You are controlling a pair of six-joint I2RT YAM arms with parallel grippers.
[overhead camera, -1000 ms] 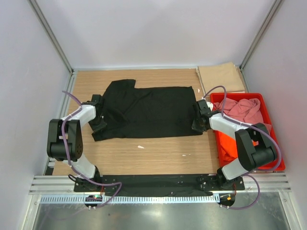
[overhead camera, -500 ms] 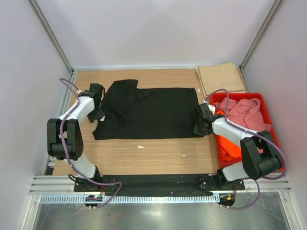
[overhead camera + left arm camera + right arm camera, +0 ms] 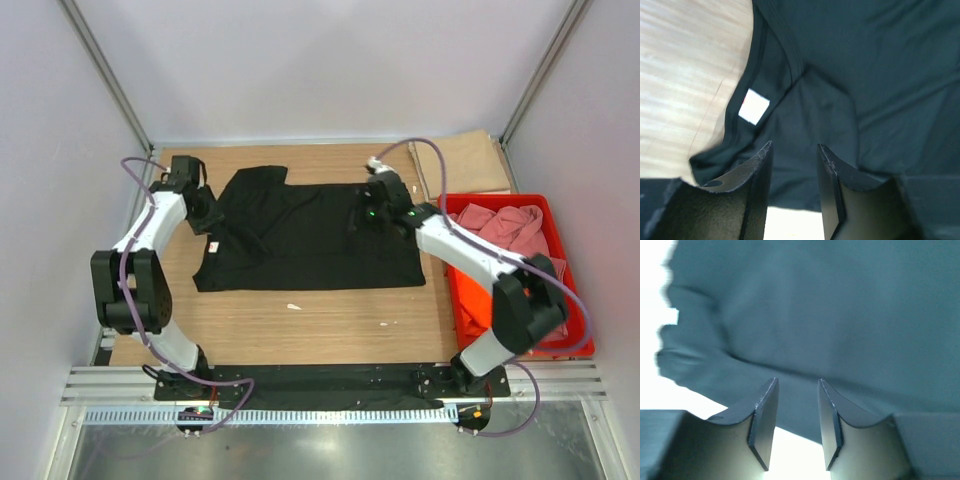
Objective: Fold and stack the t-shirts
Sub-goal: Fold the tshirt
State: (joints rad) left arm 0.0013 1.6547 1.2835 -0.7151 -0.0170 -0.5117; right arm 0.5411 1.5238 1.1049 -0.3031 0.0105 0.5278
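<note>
While both pairs of jaws hang spread, the black t-shirt (image 3: 310,235) lies beneath them, ungripped.

Spread shirt (image 3: 320,245) on table (image 3: 330,320); crate (image 3: 500,199) right, folded shirt (image 3: 460,160) seemingly behind.

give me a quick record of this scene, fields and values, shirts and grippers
black t-shirt: spread flat on the table, collar toward the left arm
tan t-shirt: folded, far right corner of the table
pink t-shirt: crumpled in the red crate
left gripper: open, by the collar end
right gripper: open, above the black t-shirt's right end
</note>
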